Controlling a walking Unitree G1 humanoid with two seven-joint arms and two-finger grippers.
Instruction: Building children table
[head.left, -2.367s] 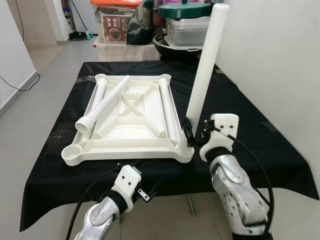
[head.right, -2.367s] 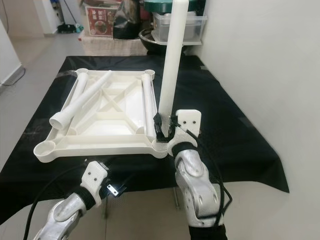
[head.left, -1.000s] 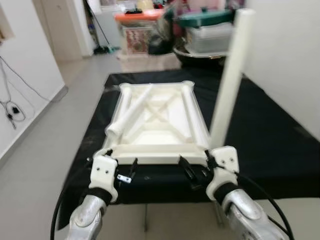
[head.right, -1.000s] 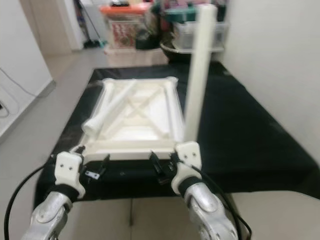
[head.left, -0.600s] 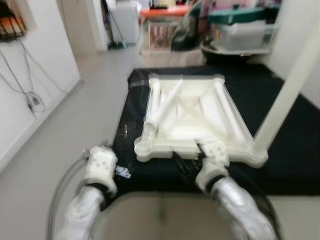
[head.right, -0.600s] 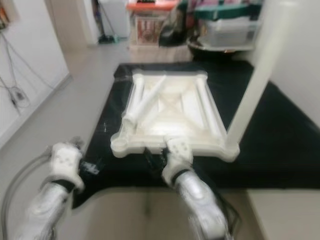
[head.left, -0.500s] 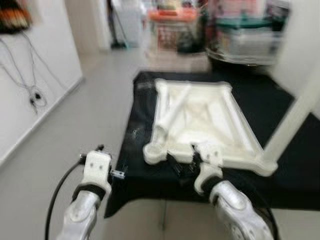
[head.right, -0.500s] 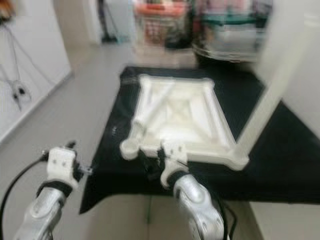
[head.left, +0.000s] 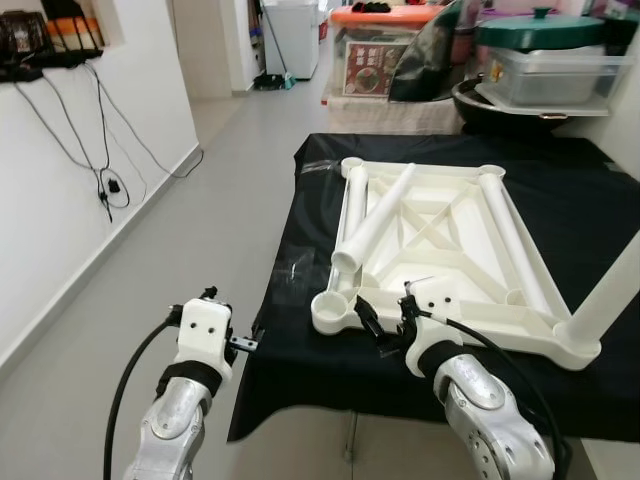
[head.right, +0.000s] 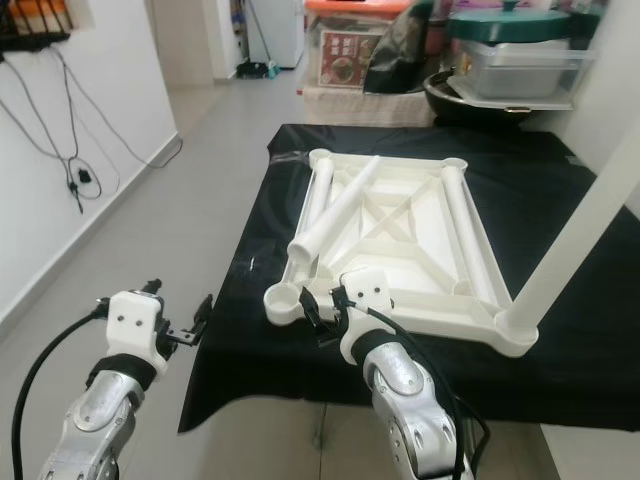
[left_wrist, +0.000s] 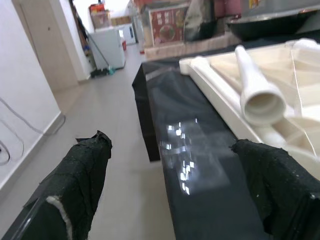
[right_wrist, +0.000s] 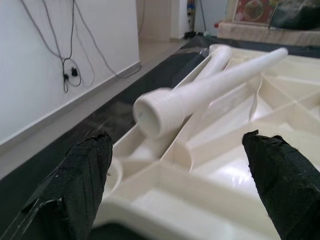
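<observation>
Children's table top, cream moulded-plastic frame (head.left: 440, 240), lies inverted on black-covered desk (head.left: 300, 340). One white leg (head.left: 610, 295) socketed at its near right corner; loose white tube leg (head.left: 375, 215) rests across it. I judge it light, rigid, slick; grasp mid-tube. Right gripper (head.left: 385, 325) and left gripper (head.left: 240, 340): jaws spread, empty.

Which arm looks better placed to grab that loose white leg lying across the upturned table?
The right. Its open gripper hovers at the tabletop's near edge facing the loose leg; the left gripper hangs off the table's side.
</observation>
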